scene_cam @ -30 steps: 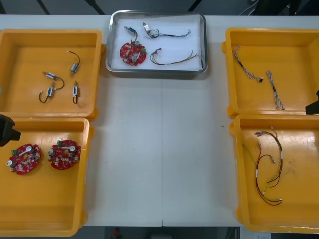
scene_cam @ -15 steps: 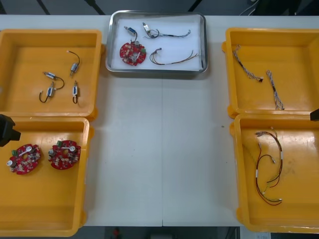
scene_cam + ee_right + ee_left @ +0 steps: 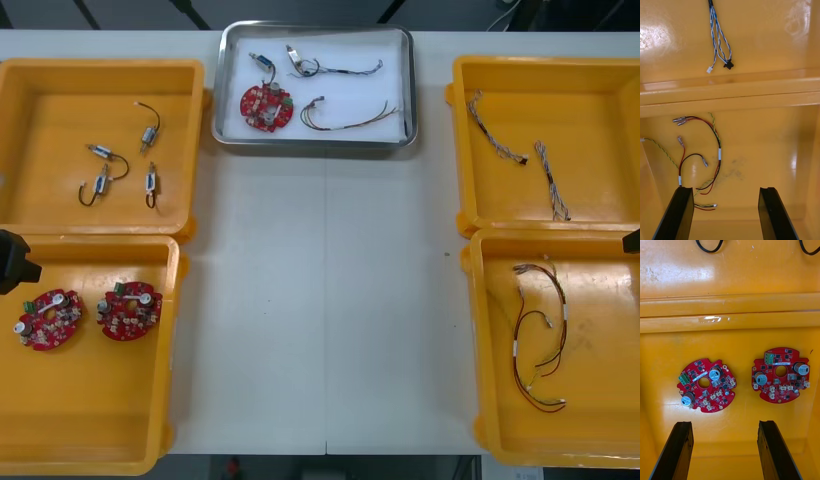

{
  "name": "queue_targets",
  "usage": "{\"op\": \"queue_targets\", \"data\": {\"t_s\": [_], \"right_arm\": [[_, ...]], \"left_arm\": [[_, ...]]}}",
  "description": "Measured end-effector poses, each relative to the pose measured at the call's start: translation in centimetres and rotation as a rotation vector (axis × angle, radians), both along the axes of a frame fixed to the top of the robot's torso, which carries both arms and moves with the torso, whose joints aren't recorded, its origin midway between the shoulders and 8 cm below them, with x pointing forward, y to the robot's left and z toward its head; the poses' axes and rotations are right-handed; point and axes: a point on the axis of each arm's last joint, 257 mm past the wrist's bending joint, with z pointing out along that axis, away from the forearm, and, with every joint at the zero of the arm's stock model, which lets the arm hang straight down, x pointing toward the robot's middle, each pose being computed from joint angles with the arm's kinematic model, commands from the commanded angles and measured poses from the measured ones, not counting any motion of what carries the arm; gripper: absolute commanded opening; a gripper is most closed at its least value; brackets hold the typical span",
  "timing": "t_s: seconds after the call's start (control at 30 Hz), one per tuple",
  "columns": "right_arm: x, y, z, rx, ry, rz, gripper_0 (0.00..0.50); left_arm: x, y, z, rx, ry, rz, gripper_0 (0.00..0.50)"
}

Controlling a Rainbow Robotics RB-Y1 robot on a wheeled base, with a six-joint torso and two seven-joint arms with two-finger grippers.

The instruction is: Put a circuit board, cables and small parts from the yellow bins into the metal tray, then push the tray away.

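**Tray.** The rectangular metal tray with a white inside [image 3: 314, 144] sits at the far edge of the light worktop [image 3: 325, 300], between the yellow plastic bins [image 3: 60, 100]. It holds one round red circuit board [image 3: 266, 107], a red and yellow cable [image 3: 350, 118], a second, darker cable [image 3: 335, 68] and a small metal part [image 3: 262, 63]. Its position and contents match those of one second ago.

**Change noted.** The right arm [image 3: 632, 240] has withdrawn toward the worktop's right edge and shows less of itself than a second ago. The right claw [image 3: 725, 191] hangs with its fingers apart and grips nothing. It is over the near right bin [image 3: 600, 400], above loose red and yellow cables [image 3: 700, 157].

**Left side.** The left claw [image 3: 724, 423] is likewise spread and empty. It is parked at the worktop's left edge over the near left bin [image 3: 90, 400], with two spare red boards [image 3: 706, 385] beyond its fingers. It has not moved.

**Assessment.** Loading appears complete, and the tray appears already pushed away. The right arm's retreat reads as a return to rest. No further handling seems required.
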Motion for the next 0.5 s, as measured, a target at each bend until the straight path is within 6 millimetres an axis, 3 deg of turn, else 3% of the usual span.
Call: {"op": "queue_targets", "data": {"t_s": [0.5], "right_arm": [[0.00,0.00,0.00,0.000,0.000,0.000,0.500]], "left_arm": [[0.00,0.00,0.00,0.000,0.000,0.000,0.500]]}}
